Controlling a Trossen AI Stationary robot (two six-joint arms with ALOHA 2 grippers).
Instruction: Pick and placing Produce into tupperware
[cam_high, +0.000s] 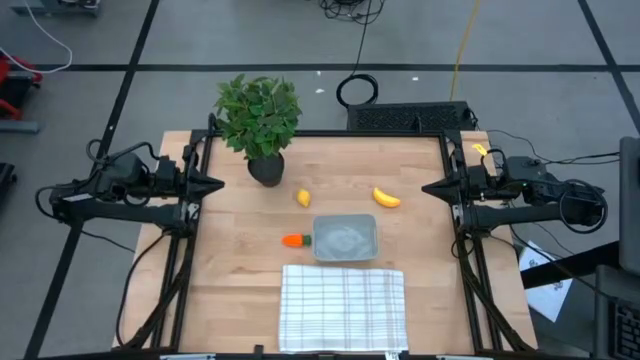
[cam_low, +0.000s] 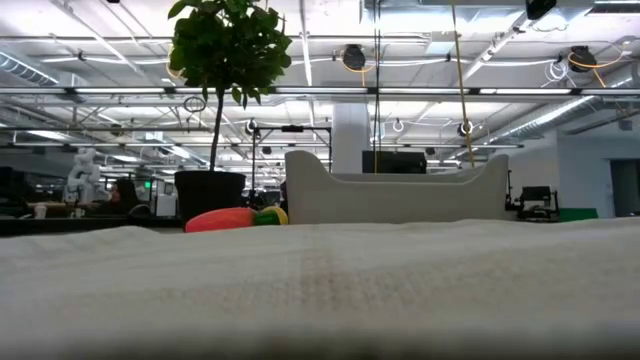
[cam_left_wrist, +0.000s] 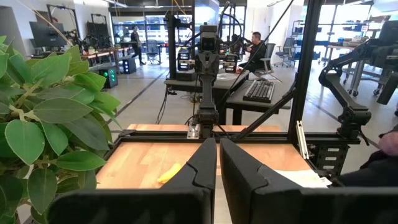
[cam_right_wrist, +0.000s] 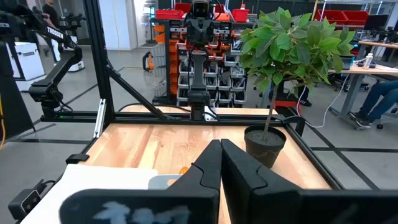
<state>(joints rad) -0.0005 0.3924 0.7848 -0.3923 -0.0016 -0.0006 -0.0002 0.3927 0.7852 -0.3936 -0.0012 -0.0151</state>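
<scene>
The grey-clear tupperware (cam_high: 346, 238) sits mid-table, just beyond the white striped cloth (cam_high: 343, 306). The orange carrot (cam_high: 293, 240) lies against its left side and shows in the low view (cam_low: 222, 220). The yellow lemon (cam_high: 304, 197) lies on the wood near the plant pot. The yellow banana (cam_high: 386, 198) lies on the wood right of the lemon and shows in the left wrist view (cam_left_wrist: 169, 173). My left gripper (cam_high: 218, 184) is shut and empty at the table's left edge. My right gripper (cam_high: 428, 187) is shut and empty at the right edge.
A leafy potted plant (cam_high: 259, 125) stands at the far left of the table. Black frame rails (cam_high: 330, 133) run along the table's far and side edges. A keyboard (cam_high: 410, 117) lies beyond the right edge. People sit at desks in the room behind.
</scene>
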